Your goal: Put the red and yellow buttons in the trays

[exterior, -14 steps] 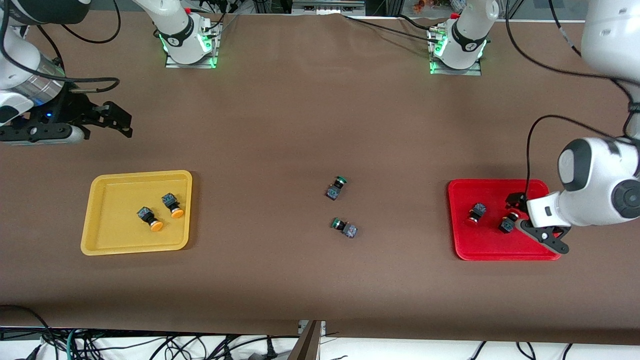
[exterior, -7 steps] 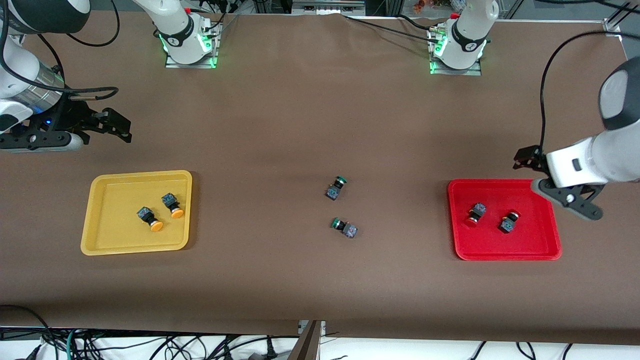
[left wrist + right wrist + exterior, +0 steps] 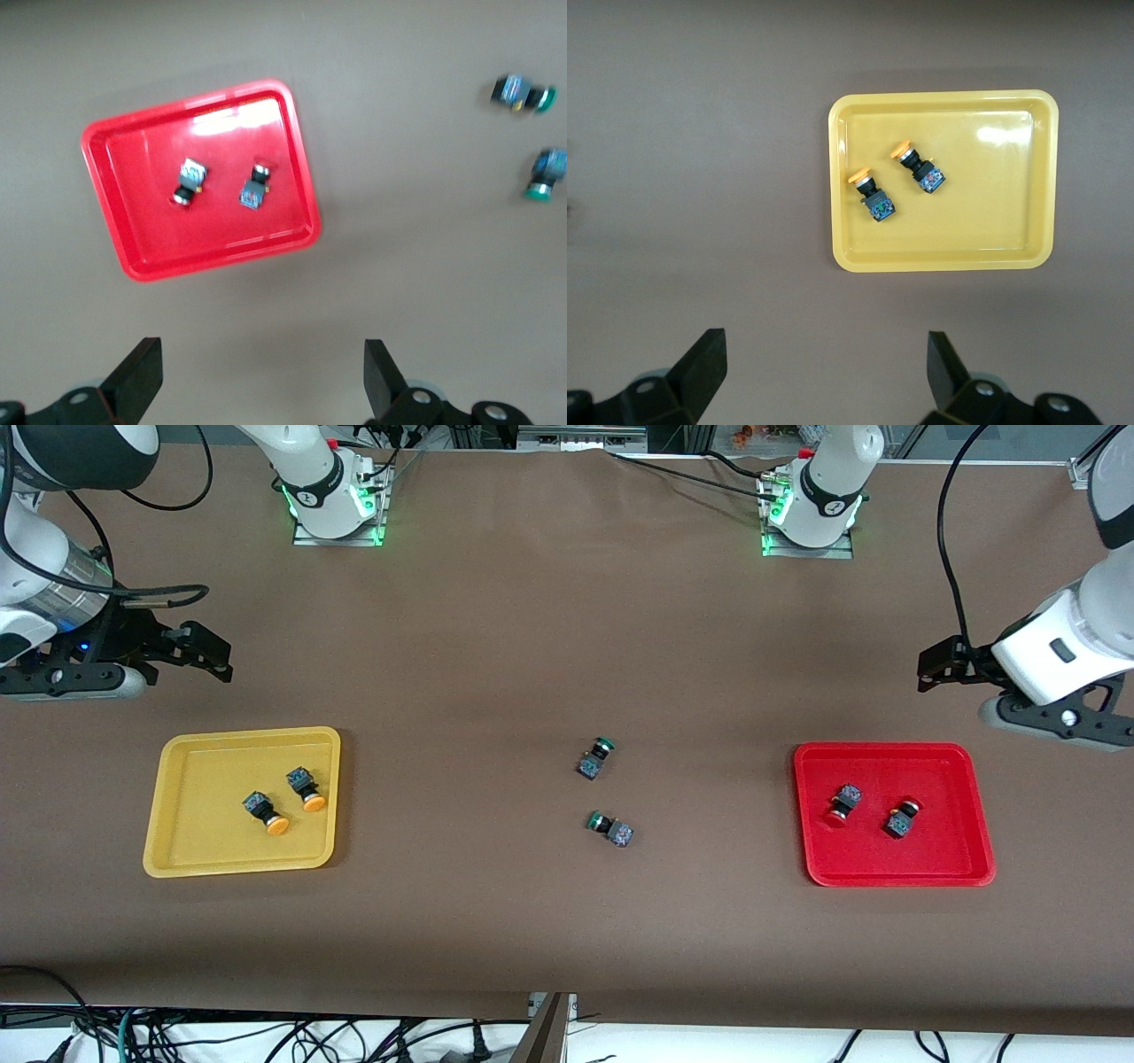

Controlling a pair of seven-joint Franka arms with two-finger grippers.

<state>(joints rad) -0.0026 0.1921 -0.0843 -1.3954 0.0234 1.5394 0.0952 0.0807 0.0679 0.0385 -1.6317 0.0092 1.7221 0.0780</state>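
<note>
Apparently sorted: two orange-capped buttons [image 3: 282, 802] lie in our shallow yellow plastic tray [image 3: 177, 850], two red-capped buttons [image 3: 873, 810] in the shallow red plastic tray [image 3: 819, 859].

Between the trays, two green-capped switches [image 3: 604, 793] lie loose on the brown table cover [image 3: 532, 921]; we risk grabbing them by mistake. Farther up, our right gripper [image 3: 208, 651] and left gripper [image 3: 941, 669] hang spread and empty above bare cover.

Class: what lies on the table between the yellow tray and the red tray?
Front view: two green-capped buttons lie between the yellow tray and red tray.
</note>
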